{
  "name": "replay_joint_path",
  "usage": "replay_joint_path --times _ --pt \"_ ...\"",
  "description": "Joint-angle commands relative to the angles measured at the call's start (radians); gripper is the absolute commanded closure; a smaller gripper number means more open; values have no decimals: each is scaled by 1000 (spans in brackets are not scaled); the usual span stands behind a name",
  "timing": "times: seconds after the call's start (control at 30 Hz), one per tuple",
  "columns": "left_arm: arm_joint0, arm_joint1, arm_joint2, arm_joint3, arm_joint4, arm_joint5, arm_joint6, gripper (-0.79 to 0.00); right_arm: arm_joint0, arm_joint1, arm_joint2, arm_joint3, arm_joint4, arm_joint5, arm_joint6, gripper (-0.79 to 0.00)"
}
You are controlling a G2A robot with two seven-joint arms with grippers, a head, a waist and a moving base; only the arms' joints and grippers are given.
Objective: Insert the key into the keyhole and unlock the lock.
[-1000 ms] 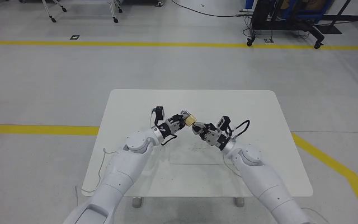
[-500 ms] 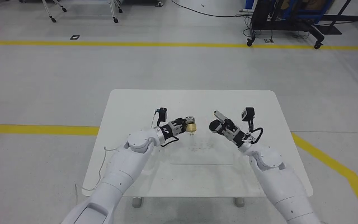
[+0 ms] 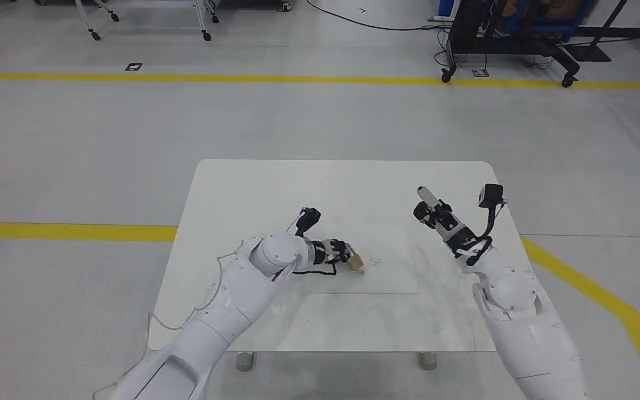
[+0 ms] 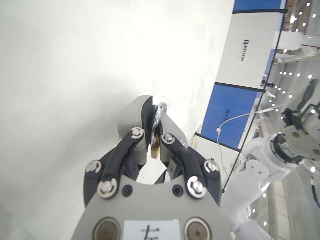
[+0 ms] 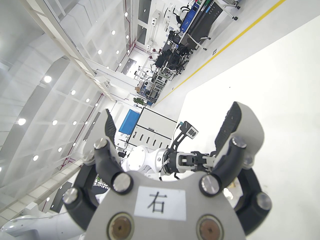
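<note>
White rounded arms [image 3: 228, 308] carry what seems a thin white cable [image 4: 226, 124]; left gripper [image 4: 156, 112] and right gripper [image 5: 172, 119] are grey with black linkages [image 4: 117, 151] and silver screws [image 4: 134, 131].

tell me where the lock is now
In the top view the lock is clamped in the left hand, low over the table near its middle, apart from the right hand.

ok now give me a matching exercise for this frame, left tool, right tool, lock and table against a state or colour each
Things:
1 left tool
2 right tool
3 lock
4 table

States:
a flat white top with rounded corners
b open and empty
c brass-coloured
d shut on the lock

Pairs: 1-d; 2-b; 3-c; 4-a
</note>
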Motion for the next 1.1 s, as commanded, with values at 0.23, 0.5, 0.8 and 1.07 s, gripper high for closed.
replay_joint_path --times 0.23,0.5,0.8,1.07 --pt "24 12 -86 -68 -127 93 -41 -785 0 0 0 0 0 0 0 -785" --pt "155 74 -247 -376 -75 94 -20 -785 2 -2 -14 -2 -29 -3 -10 -785" --pt "298 133 -383 -825 214 156 56 -785 -11 -5 46 -50 -518 -148 -447 -785" --pt "341 138 -398 -935 267 139 135 -785 -12 -6 56 -76 -608 -171 -523 -784"
